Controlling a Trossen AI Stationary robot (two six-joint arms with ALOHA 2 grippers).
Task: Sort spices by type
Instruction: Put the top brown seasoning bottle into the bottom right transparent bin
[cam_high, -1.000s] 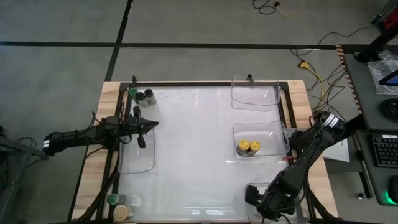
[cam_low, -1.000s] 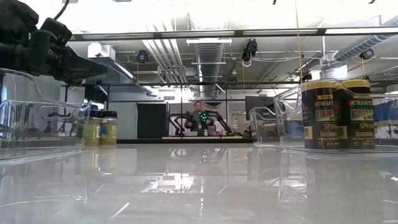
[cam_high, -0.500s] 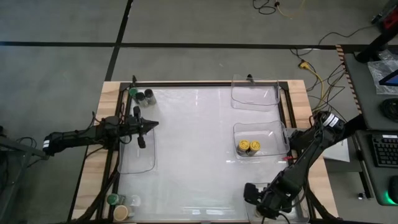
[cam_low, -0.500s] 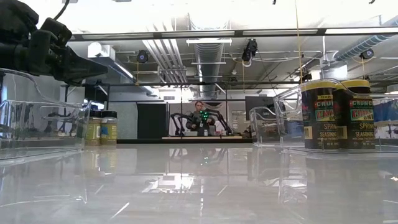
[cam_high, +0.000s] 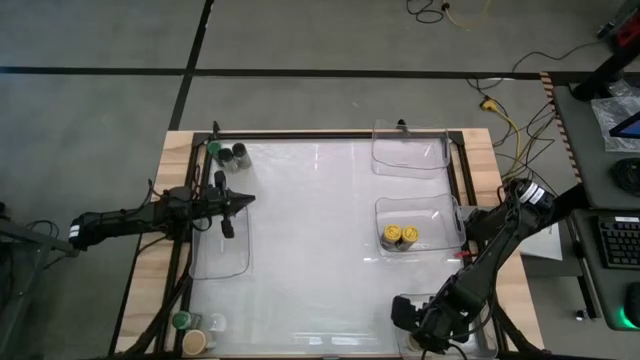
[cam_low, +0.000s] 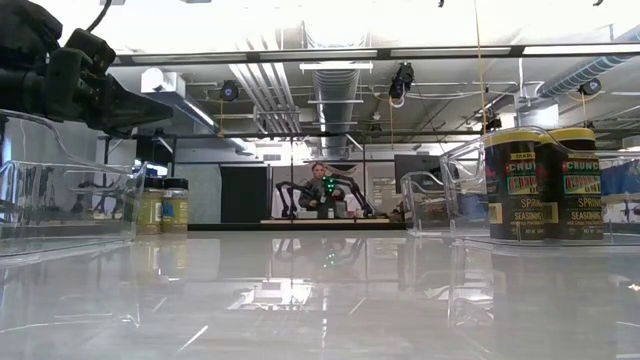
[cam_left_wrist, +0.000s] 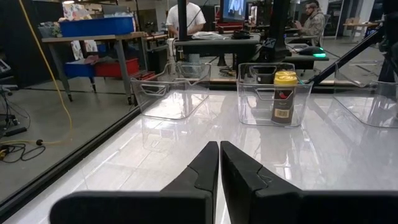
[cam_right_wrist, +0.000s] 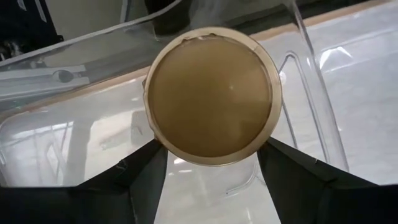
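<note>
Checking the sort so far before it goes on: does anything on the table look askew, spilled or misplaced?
Nothing looks spilled or tipped. The two yellow-lidded jars stand upright together in one clear bin. The right gripper is around a tan-lidded jar over another bin. The left gripper hangs shut and empty.

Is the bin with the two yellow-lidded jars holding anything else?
No. The high view shows only the two yellow-lidded jars standing upright, side by side, in that clear bin; the rest of its floor is bare.
</note>
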